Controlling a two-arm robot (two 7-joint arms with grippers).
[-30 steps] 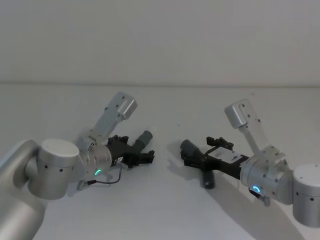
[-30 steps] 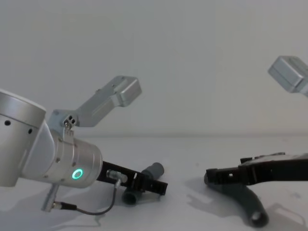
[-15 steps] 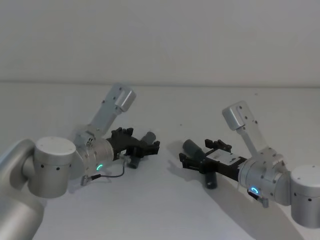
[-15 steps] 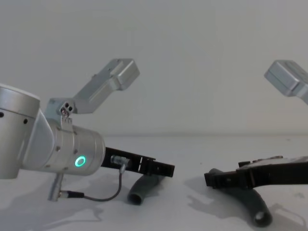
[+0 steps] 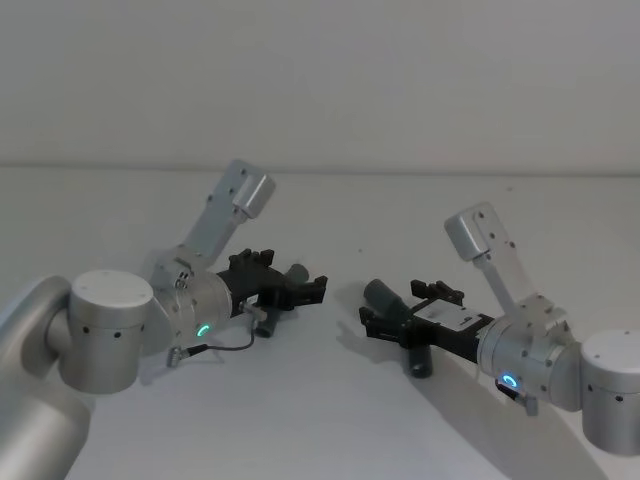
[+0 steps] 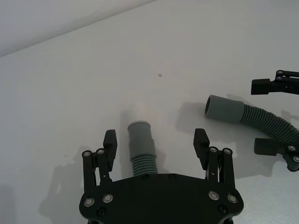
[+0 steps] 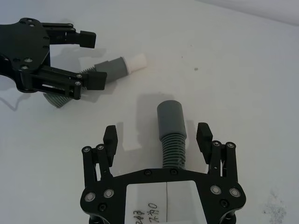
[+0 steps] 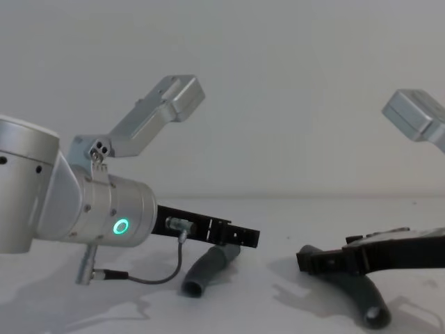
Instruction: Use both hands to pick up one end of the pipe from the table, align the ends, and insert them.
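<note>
Two dark-grey ribbed pipe pieces lie apart on the white table [image 5: 320, 420]. My left gripper [image 6: 155, 137] is open and straddles the left pipe piece [image 6: 140, 140]. That piece's narrow whitish tip [image 7: 138, 60] points toward the other piece. From the side, this piece [image 8: 207, 268] rests on the table under the left gripper [image 8: 245, 238]. My right gripper [image 7: 157, 133] is also open, its fingers on either side of the right pipe piece [image 7: 170, 119]. The wide socket end [image 6: 223, 108] of that piece faces the left one. Neither piece is gripped.
The pale grey wall [image 5: 320, 80] rises behind the table's far edge. A thin cable [image 8: 149, 280] loops below my left wrist. A small dark speck [image 6: 160, 74] marks the table beyond the left piece.
My left gripper has swung forward and to the right over its pipe piece, which now lies flatter beneath it. The right gripper has barely shifted.
</note>
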